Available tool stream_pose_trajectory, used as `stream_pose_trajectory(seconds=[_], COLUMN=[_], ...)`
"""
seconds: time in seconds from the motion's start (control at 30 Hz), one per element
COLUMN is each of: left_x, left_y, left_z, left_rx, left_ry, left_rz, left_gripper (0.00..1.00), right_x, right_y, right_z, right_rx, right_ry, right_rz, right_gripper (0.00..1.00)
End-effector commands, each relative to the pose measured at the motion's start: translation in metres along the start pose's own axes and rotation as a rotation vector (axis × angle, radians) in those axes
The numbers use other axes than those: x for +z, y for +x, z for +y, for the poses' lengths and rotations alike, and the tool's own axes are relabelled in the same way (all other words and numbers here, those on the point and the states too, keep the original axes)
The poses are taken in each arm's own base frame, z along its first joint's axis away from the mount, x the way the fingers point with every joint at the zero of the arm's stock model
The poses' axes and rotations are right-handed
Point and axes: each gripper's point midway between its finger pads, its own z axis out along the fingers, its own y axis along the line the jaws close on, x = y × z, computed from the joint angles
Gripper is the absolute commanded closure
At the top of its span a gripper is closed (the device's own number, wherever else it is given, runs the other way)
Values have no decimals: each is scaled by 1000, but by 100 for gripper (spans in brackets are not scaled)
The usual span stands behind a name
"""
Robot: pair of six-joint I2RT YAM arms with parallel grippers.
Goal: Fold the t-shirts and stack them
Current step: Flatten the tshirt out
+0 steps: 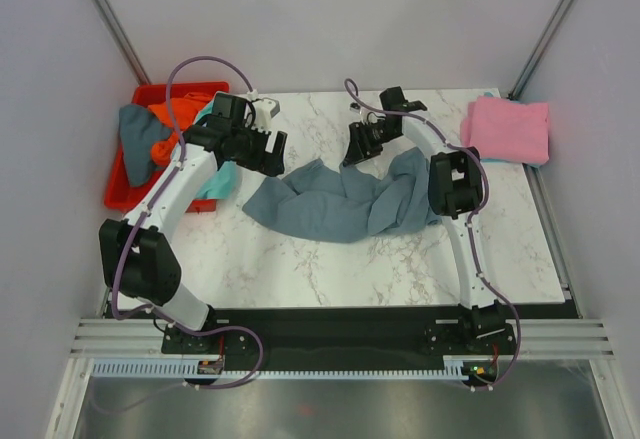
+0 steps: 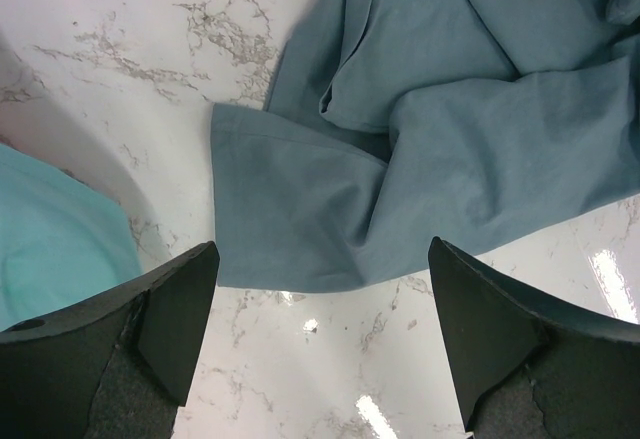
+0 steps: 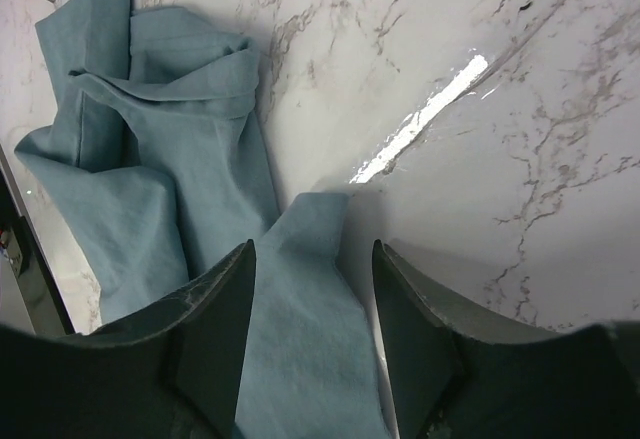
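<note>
A large slate blue-grey t-shirt (image 1: 340, 199) lies crumpled across the middle of the marble table (image 1: 300, 269). My left gripper (image 1: 262, 149) hovers over its left end, open; in the left wrist view the shirt's hem (image 2: 300, 229) lies just beyond the open left gripper (image 2: 325, 339), with bare marble between the fingers. My right gripper (image 3: 314, 259) is at the middle of the shirt's back edge, its jaws apart on either side of a narrow strip of the blue-grey t-shirt (image 3: 300, 339). A folded pink t-shirt (image 1: 507, 129) sits at the back right. Teal (image 1: 215, 179) and orange (image 1: 180, 114) t-shirts spill from the bin.
A red plastic bin (image 1: 120, 191) stands at the back left edge of the table, with a dark grey-blue cloth (image 1: 135, 139) in it. The teal shirt (image 2: 50, 229) hangs out onto the table beside my left gripper. Grey walls enclose the table on three sides.
</note>
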Motion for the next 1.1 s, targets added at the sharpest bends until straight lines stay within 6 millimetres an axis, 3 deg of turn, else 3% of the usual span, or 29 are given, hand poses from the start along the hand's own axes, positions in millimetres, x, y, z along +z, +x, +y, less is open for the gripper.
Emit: stream_pose_trajectory(seconds=[0.0, 0.2, 0.3, 0.33, 0.4, 0.47, 0.53, 0.57, 0.63, 0.67, 0.73, 0.77, 0.87, 0.93, 0.97, 1.07], left_x=[-13, -9, -9, -8, -9, -11, -12, -15, -17, -22, -18, -21, -21, -26, -34, -46], left_y=[-12, -9, -8, -7, -7, -9, -10, -16, -23, -44, -51, -61, -74, -83, -89, -97], left_z=[-6, -6, -6, -6, -6, -5, -5, -5, -1, 10, 14, 16, 17, 17, 15, 12], left_rx=[-7, -10, -10, -11, -11, -10, -9, -6, -18, -36, -48, -59, -88, -81, -75, -65], left_ry=[10, 11, 11, 12, 12, 10, 9, 8, 4, -50, -47, -54, -54, -56, -55, -48], left_rz=[-53, -40, -38, -36, -37, -43, -47, -62, -79, -146, -150, -171, -196, -229, -254, -287], left_gripper=[7, 7, 7, 7, 7, 7, 7, 7, 7, 5, 6, 7, 10, 11, 11, 11], right_x=[12, 12, 8, 7, 1, -11, -32, -55, -85, -114, -148, -176, -223, -244, -262, -289], right_y=[23, 20, 15, 13, 3, -14, -41, -65, -91, -111, -130, -140, -146, -143, -138, -117], right_z=[-13, -12, -12, -13, -17, -16, -16, -4, 3, 27, 45, 69, 112, 132, 153, 190], right_rx=[23, 12, -7, -15, -36, -75, -134, -215, -303, -387, -469, -543, -609, -611, -623, -653], right_ry=[18, 26, 45, 53, 92, 125, 198, 238, 334, 366, 440, 471, 535, 557, 569, 589], right_rz=[57, 52, 43, 37, 18, -20, -76, -127, -184, -239, -295, -334, -399, -432, -461, -489], right_gripper=[42, 55, 72, 85, 98, 100, 100, 100, 100, 100, 100, 100, 100, 100, 100, 100])
